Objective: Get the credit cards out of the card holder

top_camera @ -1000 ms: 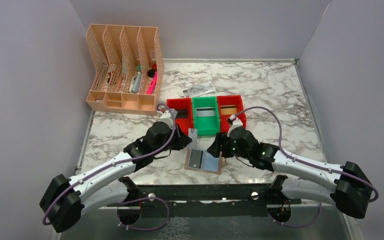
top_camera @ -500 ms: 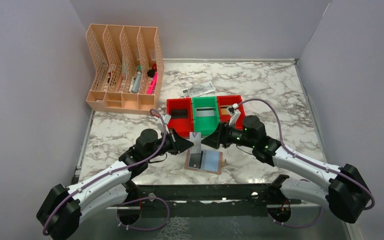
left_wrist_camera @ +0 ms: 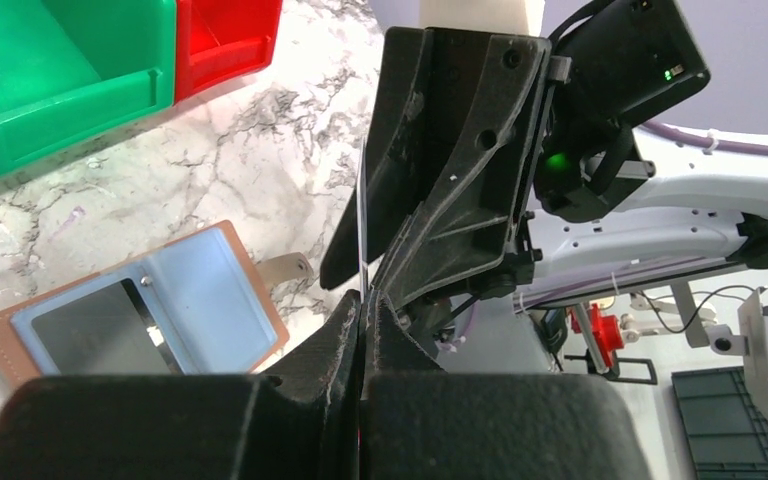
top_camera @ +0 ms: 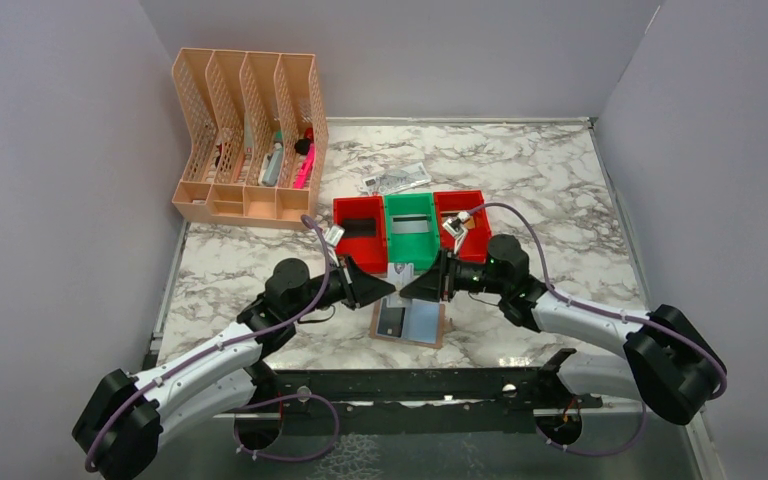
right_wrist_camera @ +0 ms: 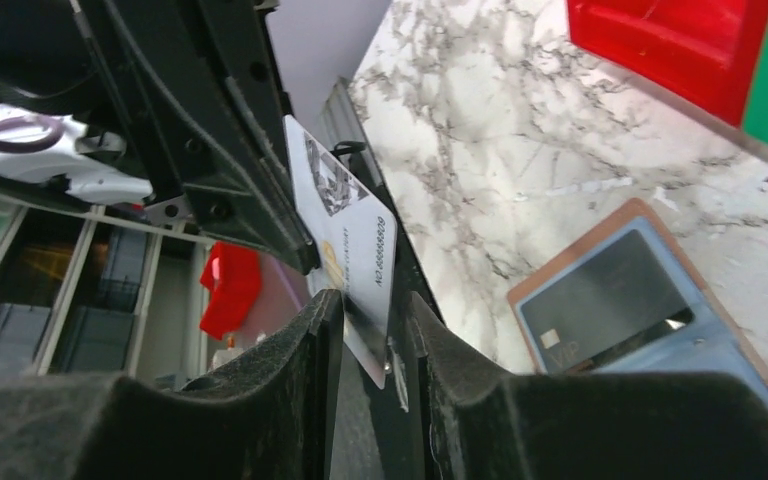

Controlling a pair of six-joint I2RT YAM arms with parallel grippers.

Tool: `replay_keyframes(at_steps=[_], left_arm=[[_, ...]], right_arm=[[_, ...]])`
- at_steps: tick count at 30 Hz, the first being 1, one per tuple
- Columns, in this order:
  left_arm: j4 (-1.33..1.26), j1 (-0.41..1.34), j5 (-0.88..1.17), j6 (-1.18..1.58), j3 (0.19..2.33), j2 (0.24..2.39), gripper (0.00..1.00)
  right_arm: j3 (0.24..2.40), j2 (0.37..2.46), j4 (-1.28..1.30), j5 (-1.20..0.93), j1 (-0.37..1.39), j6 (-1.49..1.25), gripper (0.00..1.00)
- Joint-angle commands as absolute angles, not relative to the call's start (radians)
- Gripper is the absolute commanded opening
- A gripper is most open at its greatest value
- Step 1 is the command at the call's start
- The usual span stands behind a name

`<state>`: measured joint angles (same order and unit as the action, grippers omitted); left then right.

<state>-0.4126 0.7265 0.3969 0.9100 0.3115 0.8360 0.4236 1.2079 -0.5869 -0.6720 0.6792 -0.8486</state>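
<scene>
- The marble table (top_camera: 560,200) carries everything. The peach file organizer (top_camera: 250,130) stands at the upper left of the overhead view, well apart from the work, so I leave it out of my reckoning.
- The left gripper (top_camera: 388,286) and the right gripper (top_camera: 407,287) meet nose to nose at the centre of the overhead view, above the card holder. I read this as a hand-over in mid-air.
- The left gripper is pinched tight on the left edge of a pale credit card (right_wrist_camera: 355,250). It holds the card roughly level, I judge so that the free end is easy for the other side to take.
- The right gripper has a finger on either side of that same card. Its pads are not yet pressing on the card.
- Three bins (top_camera: 410,238), red, green and red, stand in a row just beyond the holder. Each seems to have a flat card in it, so I judge the lifted one is bound there.
- The card holder (top_camera: 426,325) lies open and flat on the table below the grippers. A dark card (top_camera: 391,320) still sits in its left panel, and the right panel is bare blue-grey.
- The overhead view shows me the broad pale face of the lifted card, and the left wrist view shows it edge-on as a thin line. Only the right wrist view shows its print clearly, with digits and a gold chip.
</scene>
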Motion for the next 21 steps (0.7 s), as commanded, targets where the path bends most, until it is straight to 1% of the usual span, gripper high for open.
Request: replay_keyframes(at_steps=[1,4,8,9,11,13,16,18,21], left_arm=[[-0.479,0.721,0.428,0.922,0.308,0.818,0.00],[-0.479,0.721,0.445,0.920,0.316,0.834,0.00],[-0.479,0.721,0.472,0.919,0.321,0.861,0.00],[-0.479,0.721,0.474,0.919,0.321,0.863,0.00],[-0.479,0.721,0.475,0.919,0.320,0.864,0.00],[-0.479,0.721,0.474,0.919,0.321,0.866,0.00],[-0.479,0.721,0.480,0.917,0.325,0.873,0.00],[-0.479,0.721,0.484,0.913,0.330,0.876,0.00],[-0.479,0.720,0.479,0.913,0.328,0.871,0.00]], right_arm=[[0.404,1.200,-0.701,-0.750,0.671,-0.869,0.29],[0.394,1.193,-0.715,-0.753,0.660,-0.867,0.22],[0.389,1.186,-0.731,-0.769,0.649,-0.866,0.19],[0.390,1.182,-0.731,-0.770,0.647,-0.865,0.21],[0.392,1.174,-0.720,-0.766,0.642,-0.864,0.30],[0.394,1.171,-0.719,-0.768,0.637,-0.866,0.32],[0.395,1.184,-0.742,-0.779,0.634,-0.881,0.33],[0.392,1.199,-0.768,-0.790,0.633,-0.895,0.30],[0.374,1.215,-0.812,-0.794,0.628,-0.919,0.22]])
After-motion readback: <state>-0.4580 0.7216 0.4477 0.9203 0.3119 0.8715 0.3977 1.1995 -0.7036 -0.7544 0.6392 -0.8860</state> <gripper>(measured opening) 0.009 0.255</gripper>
